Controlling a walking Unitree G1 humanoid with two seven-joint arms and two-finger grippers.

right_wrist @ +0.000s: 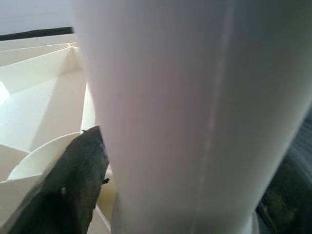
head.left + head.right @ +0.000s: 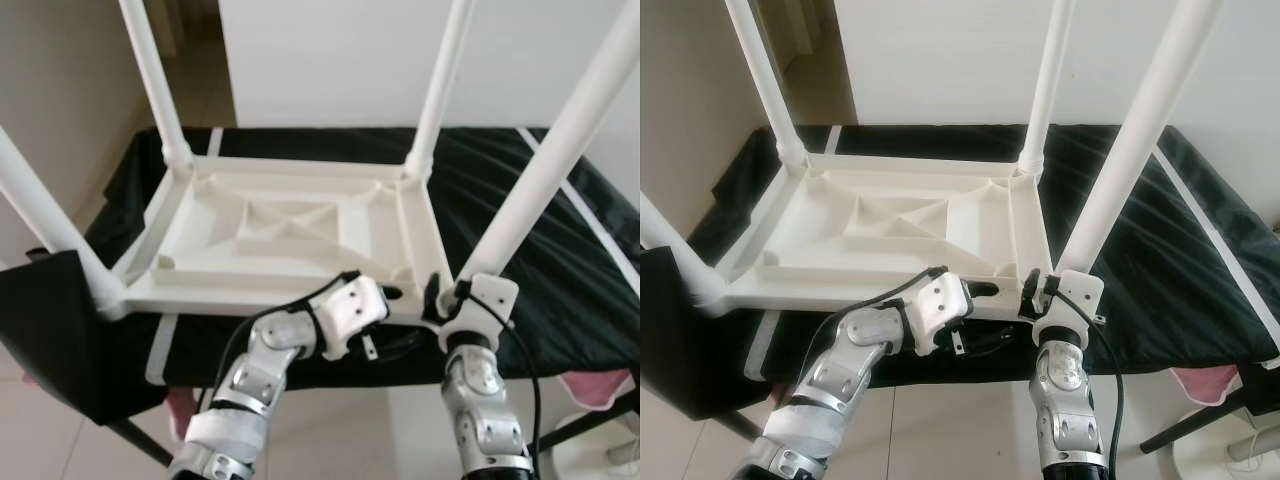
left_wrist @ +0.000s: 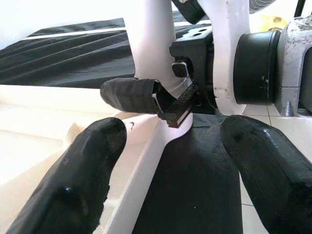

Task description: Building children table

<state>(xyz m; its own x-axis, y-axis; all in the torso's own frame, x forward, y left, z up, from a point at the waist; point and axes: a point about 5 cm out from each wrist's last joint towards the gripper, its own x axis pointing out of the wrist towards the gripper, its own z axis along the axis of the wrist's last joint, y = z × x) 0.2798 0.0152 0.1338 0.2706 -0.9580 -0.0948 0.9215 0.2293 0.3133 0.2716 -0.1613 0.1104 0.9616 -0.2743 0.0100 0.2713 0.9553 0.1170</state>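
The white plastic kids' table [image 2: 290, 235] sits upside down on our black-draped bench [image 2: 560, 270], ribbed underside up, round legs skyward. Our right claw [image 3: 168, 100] pinches the near leg [image 2: 545, 165] at its base; left claw [image 3: 165, 165] is spread just beside it. Pale tiled floor [image 2: 30, 440] below.

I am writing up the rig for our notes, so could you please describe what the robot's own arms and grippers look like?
Both arms are silver, jointed metal segments with white housings at the wrists. Black cables loop along each forearm. The left gripper has two long, rounded black fingers with a matte surface. The right gripper has black fingers too, one with a ridged pad.
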